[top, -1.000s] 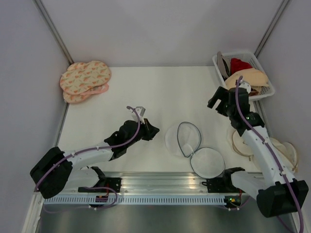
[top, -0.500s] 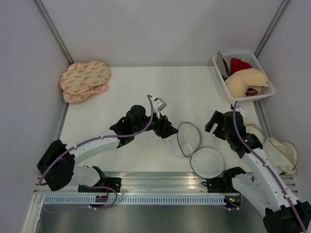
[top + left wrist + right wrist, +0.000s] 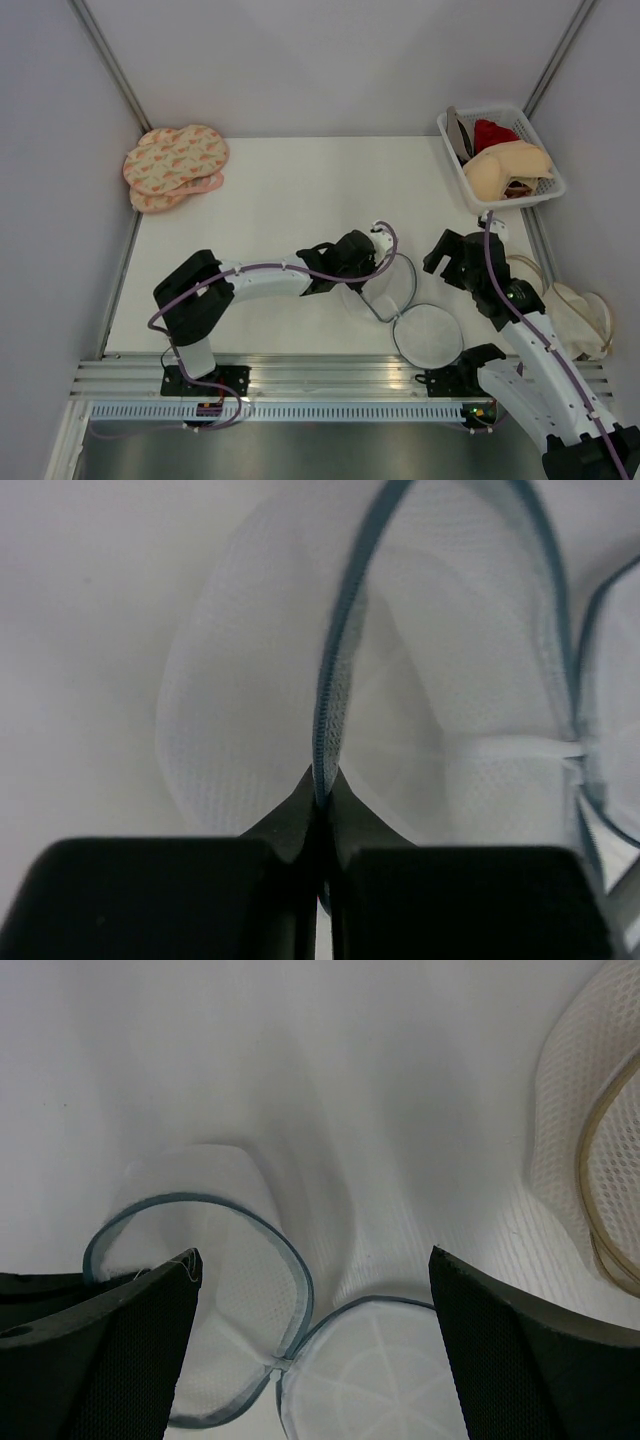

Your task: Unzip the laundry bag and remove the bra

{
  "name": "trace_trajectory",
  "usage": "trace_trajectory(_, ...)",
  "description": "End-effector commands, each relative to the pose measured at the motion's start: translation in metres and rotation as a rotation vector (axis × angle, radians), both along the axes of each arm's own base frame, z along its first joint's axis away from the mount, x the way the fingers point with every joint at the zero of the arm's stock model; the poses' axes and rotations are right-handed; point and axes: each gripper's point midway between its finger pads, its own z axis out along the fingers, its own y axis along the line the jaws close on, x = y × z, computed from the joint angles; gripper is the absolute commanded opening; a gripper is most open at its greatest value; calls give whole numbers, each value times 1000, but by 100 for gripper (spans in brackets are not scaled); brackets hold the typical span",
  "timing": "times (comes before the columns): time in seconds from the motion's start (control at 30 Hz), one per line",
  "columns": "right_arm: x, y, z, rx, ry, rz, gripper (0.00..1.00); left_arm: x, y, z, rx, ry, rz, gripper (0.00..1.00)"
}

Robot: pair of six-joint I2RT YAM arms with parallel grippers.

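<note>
Mesh laundry bag (image 3: 250, 705) newly in left pincer (image 3: 322, 792)

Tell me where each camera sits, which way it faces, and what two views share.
Top external: above and behind the arm bases, looking down at the table; both arms show, left gripper on the laundry bag, right gripper beside it.
Left wrist: on the left arm, looking along its shut fingers, which pinch the bag's dark rim.
Right wrist: on the right arm, looking down between its open fingers.
Shared: both wrist views show the unzipped bag.
</note>
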Motion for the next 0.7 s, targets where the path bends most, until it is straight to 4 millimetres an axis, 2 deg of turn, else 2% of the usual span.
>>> trace_trajectory(0.0, 1, -1, 11, 8, -33, -16, 98, 36, 23, 2, 117, -126, 169, 2)
trace_trajectory(0.13, 0, -2, 10, 0, -34, -9, 98, 52, 35, 10, 100, -185, 302, 2)
trace_trajectory(0.23, 0, 0, 6, -4, -21, 13, 98, 69, 58, 18, 95, -238, 482, 2)
trace_trajectory(0.27, 0, 2, 3, -4, -11, 25, 98, 76, 72, 20, 94, -245, 581, 2)
trace_trajectory(0.37, 0, 7, -7, -4, 16, 51, 98, 83, 98, 25, 18, -196, 778, 2)
trace_trajectory(0.43, 0, 7, -13, -4, 29, 55, 98, 79, 116, 15, 2, -135, 867, 2)
trace_trajectory(0.5, 0, 11, -22, 8, 46, 64, 98, 74, 127, 13, -83, -67, 982, 2)
trace_trajectory(0.53, 0, 11, -24, 15, 51, 61, 98, 67, 137, 3, -82, -49, 1025, 2)
trace_trajectory(0.63, 0, 14, -35, 44, 62, 38, 98, 56, 143, -1, -219, 48, 1148, 2)
trace_trajectory(0.67, 1, 15, -39, 54, 58, 37, 97, 47, 147, -11, -260, 108, 1197, 2)
